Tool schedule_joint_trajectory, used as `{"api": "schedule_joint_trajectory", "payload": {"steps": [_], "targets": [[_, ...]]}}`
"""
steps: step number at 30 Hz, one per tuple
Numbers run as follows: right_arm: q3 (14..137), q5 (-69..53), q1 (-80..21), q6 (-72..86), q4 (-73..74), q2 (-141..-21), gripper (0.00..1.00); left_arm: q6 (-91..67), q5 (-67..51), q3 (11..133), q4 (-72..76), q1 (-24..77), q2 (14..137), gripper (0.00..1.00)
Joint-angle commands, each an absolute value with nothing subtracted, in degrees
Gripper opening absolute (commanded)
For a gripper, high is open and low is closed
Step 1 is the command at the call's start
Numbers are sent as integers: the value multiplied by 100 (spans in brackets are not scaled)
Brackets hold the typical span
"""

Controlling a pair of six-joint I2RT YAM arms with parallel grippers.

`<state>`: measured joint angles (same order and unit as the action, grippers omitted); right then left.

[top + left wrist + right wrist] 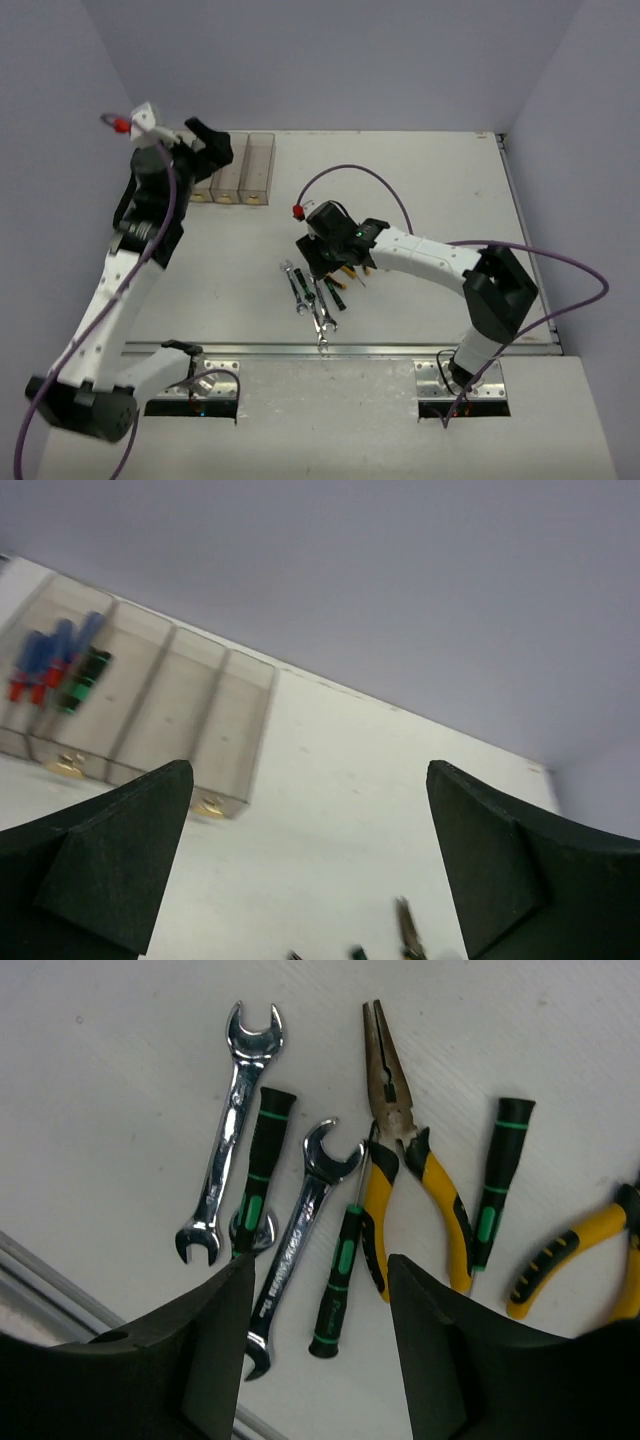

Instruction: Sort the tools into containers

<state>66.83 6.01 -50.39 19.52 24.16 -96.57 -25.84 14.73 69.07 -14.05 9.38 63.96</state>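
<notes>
Two arms, both mine, work over a white table point(420, 170). My left arm point(120, 290) reaches up to the bin row point(245, 165) and covers its left end in the top view. My right arm point(430, 255) bends in well apart from the bin row, on its near-right side. The bin row is smoky clear compartments joined side by side, with yellowish labels on the near ends.

My left gripper point(310, 770) hangs just on the near side of the bin row, jaws wide apart, nothing between them. My right gripper point(320, 1260) hovers over the loose tools, well apart from the bin row, jaws spread, also empty.

Loose tools lie flat, all well apart from the bin row:
- yellow-handled pliers point(400, 1150)
- second pliers point(575, 1245), cut off by the frame edge
- silver wrenches point(232, 1120)
- green-banded screwdrivers point(335, 1280), one lying across a wrench

Inside the bin row's left end are blue-handled screwdrivers point(50, 655) and a black/green screwdriver point(85, 678). They are blurry, and I cannot tell if they share one compartment.
</notes>
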Motion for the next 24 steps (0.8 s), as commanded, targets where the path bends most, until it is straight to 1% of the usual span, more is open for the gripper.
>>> {"api": "schedule_joint_trajectory", "payload": {"steps": [1,3,5,7,10,18,21,24], "targets": [[7326,344,-5165,2371,2563,-10286,54,-3546,438,4797,-1206,1025,4813,100],[7462,337,-5216,2536,2544,-10570,52,-3364,402,4564,-1537,1028,4295,100],[7485,241,-5232,2601,2441,-10684,49,-3057,451,4477,-2025,1028,4035,100],[7549,212,-5273,2645,2417,-10870,46,-2754,656,4361,-2360,1028,3557,100],[7680,245,-5313,2646,2476,-11127,44,-2385,883,4107,-2586,1028,3244,100],[7901,432,-5326,2686,2510,-11598,39,-2312,826,3924,-2540,1028,3117,100],[7893,463,-5326,2717,2484,-11693,35,-2294,816,3937,-2558,1028,3155,100],[7901,421,-5326,2750,2427,-11751,24,-2286,775,3929,-2550,1028,3139,100]]}}
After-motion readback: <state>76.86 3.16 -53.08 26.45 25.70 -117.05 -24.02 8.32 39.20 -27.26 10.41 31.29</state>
